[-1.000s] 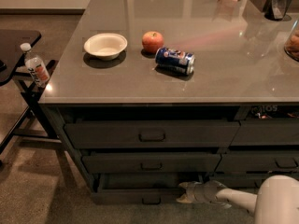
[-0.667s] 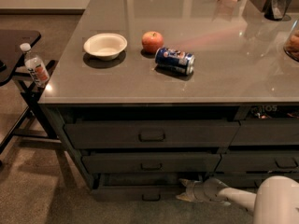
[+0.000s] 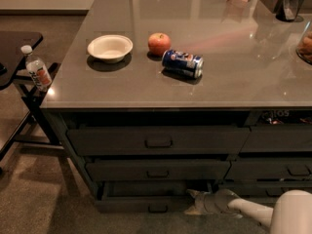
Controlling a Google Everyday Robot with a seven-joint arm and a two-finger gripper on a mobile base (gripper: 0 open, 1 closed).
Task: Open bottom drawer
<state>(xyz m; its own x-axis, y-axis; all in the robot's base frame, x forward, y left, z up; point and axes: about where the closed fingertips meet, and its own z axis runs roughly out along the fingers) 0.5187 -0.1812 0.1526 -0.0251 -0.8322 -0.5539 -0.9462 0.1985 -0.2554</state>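
The bottom drawer [image 3: 141, 204] is the lowest dark grey front of the left three-drawer stack, with a small centre handle [image 3: 157, 209]. It stands pulled out a little, with a dark gap above its front. My gripper [image 3: 192, 204] is low at the drawer's right end, by the top right corner of the front, reaching in from my white arm [image 3: 253, 211] at the lower right.
The grey counter [image 3: 234, 82] bears a white bowl [image 3: 110, 47], an apple [image 3: 159, 43] and a blue can [image 3: 183, 63] lying on its side. A neighbouring drawer stack [image 3: 280, 169] stands at the right. A water bottle [image 3: 36, 71] sits on a dark side table at the left.
The bottom drawer has come out a little further toward me. My gripper stays at its right end.
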